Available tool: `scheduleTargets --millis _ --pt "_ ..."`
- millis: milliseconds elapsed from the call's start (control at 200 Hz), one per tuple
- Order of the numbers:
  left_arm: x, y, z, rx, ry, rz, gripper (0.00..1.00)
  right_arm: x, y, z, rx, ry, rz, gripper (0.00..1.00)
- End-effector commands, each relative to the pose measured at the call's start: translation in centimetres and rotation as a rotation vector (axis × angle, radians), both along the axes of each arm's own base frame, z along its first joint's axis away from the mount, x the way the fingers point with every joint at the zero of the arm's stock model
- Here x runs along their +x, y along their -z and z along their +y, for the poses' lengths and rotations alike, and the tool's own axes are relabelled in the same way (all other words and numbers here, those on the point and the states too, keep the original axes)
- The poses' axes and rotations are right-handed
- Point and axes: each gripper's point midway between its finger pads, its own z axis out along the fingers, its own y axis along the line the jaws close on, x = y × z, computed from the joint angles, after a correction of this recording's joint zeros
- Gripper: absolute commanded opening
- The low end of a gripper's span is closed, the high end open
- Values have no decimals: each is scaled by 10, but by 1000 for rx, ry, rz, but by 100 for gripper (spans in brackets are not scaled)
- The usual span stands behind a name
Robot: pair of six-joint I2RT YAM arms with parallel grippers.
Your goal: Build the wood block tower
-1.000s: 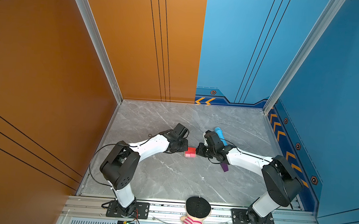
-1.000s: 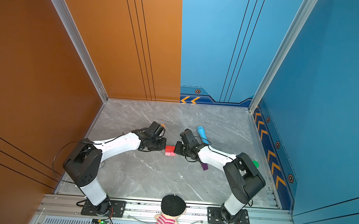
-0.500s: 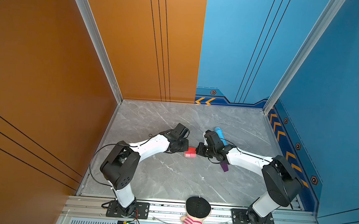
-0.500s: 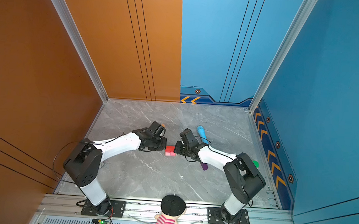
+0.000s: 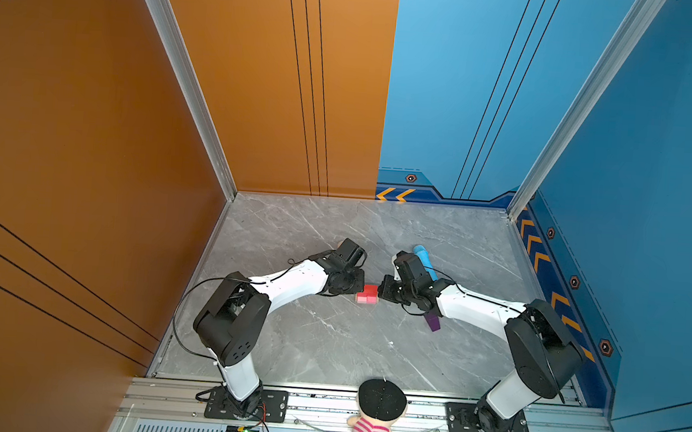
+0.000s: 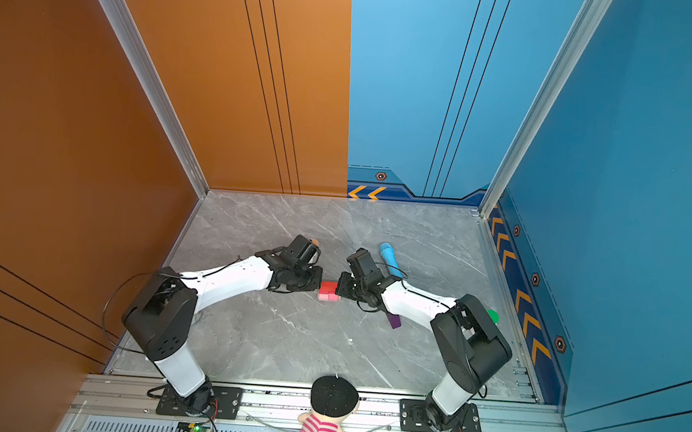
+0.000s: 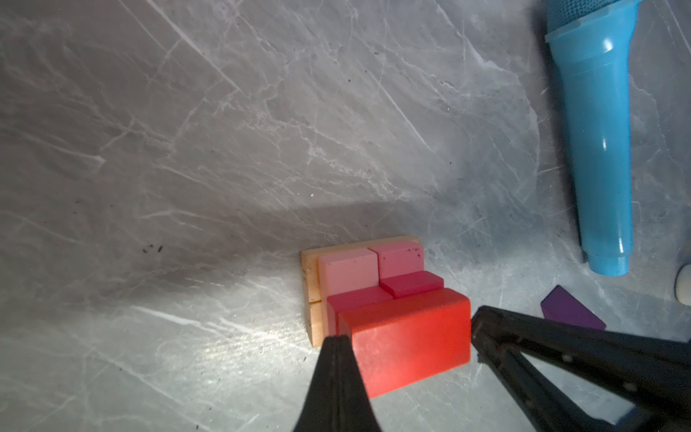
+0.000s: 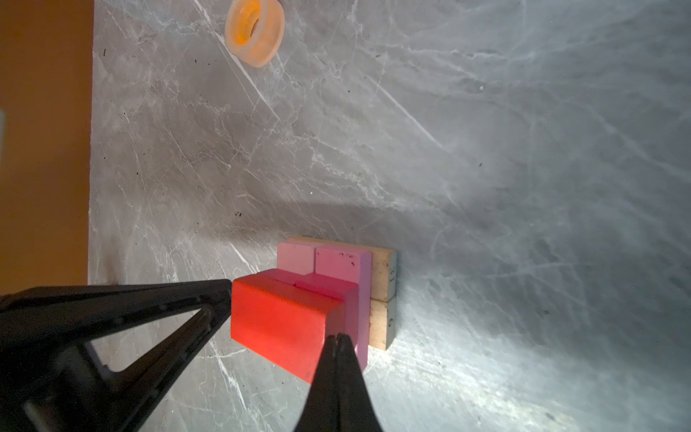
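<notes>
With fingers pressed together on nothing, the left hand (image 7: 335, 346) and the right hand (image 8: 338, 342) are held tip-first at opposite ends of the red brick (image 7: 407, 336), stacked between them on magenta cubes (image 7: 411, 285), pale pink bricks (image 7: 349, 271) and tan slabs (image 7: 311, 276), while the purple house-shaped piece (image 7: 572, 310) is seen just in front of the right hand.

White-and-black left arm (image 5: 294, 282) and right arm (image 5: 479, 312)
Smooth white shells, bulky black joint housings (image 5: 230, 321), bolted black base plates (image 5: 275, 404), pointed black left gripper (image 7: 336, 341).

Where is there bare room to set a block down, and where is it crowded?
Free: table in front of the stack; far strip behind the tube. Crowded: centre, left tool and right tool flanking the stack.
</notes>
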Motion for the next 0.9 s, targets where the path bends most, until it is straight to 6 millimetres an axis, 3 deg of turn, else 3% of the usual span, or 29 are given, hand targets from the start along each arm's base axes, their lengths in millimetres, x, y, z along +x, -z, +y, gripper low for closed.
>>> scheduleTargets --millis 0,896 --pt "1 -5 -9 -7 33 -5 0 3 -2 0 4 14 14 0" --pt "2 -4 -6 0 23 -6 0 4 -1 2 8 14 19 0"
